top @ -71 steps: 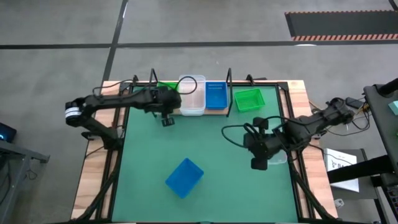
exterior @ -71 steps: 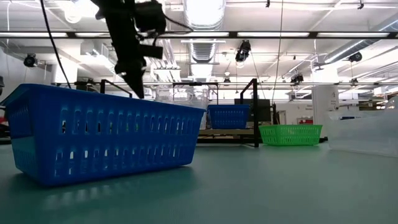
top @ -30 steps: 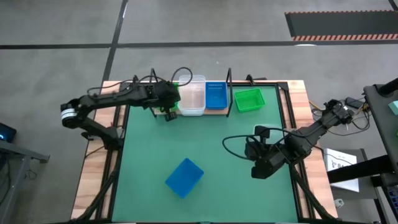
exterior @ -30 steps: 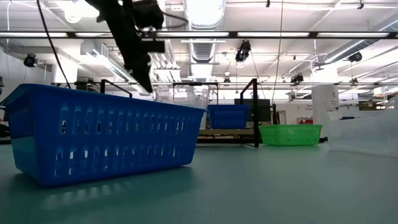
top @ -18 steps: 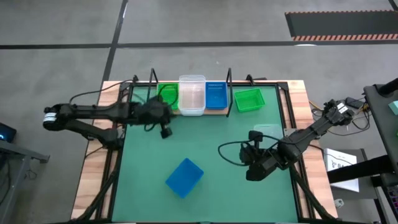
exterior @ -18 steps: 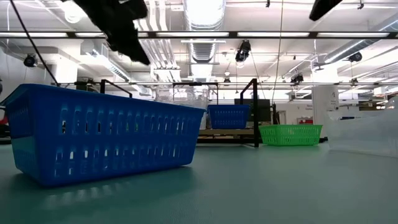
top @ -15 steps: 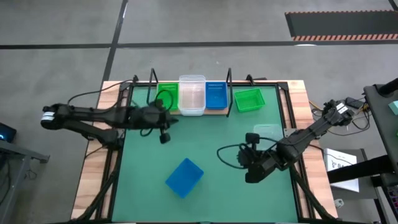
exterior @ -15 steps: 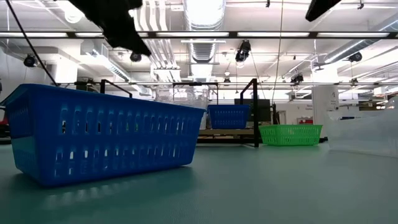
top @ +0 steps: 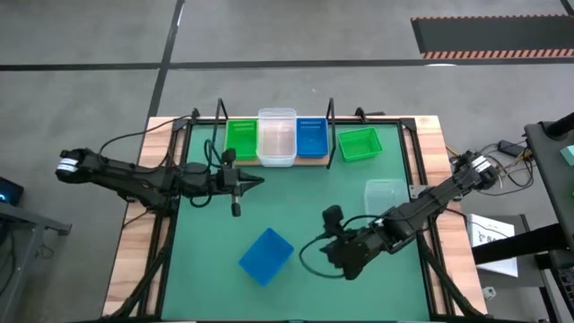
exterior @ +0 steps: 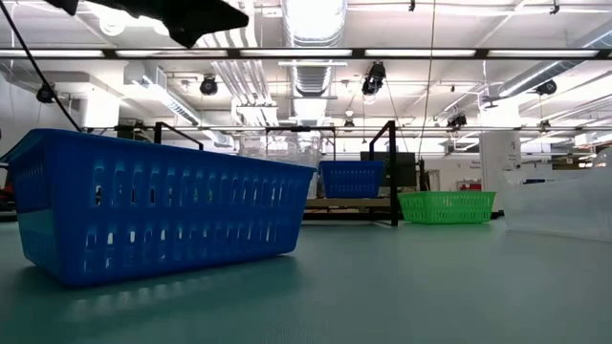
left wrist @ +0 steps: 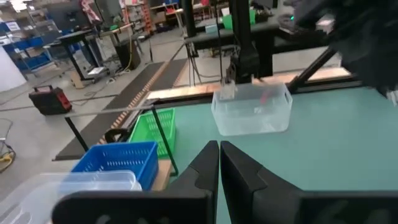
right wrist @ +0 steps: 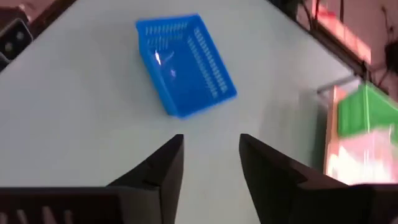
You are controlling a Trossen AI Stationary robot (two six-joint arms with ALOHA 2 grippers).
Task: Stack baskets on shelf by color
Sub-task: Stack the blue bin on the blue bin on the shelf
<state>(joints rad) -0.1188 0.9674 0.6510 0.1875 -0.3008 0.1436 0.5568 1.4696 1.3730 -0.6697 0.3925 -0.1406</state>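
On the wooden shelf (top: 309,159) at the far edge stand a green basket (top: 240,139), a clear stack (top: 276,136) and a blue basket (top: 311,136). Bottoms down on the mat rest another green basket (top: 359,144) right of the shelf, a clear basket (top: 386,195) and a blue basket (top: 265,255). My left gripper (top: 255,180) hovers shut, near of the shelf, its fingers (left wrist: 219,155) together. My right gripper (top: 339,262) stands open just right of the loose blue basket (right wrist: 185,62), nothing between its fingers (right wrist: 163,168).
Black wire uprights (top: 331,115) stand at both shelf ends. In the low view the loose blue basket (exterior: 163,205) fills the near left, the green one (exterior: 447,205) and the clear one (exterior: 564,201) sit to the right. Bare mat (top: 296,206) lies mid-table.
My left gripper has drawn back from the shelf's left end toward the near edge, uncovering the green basket there. My right gripper has swung away from the clear basket toward the near left, ending beside the loose blue basket. The baskets have stayed put.
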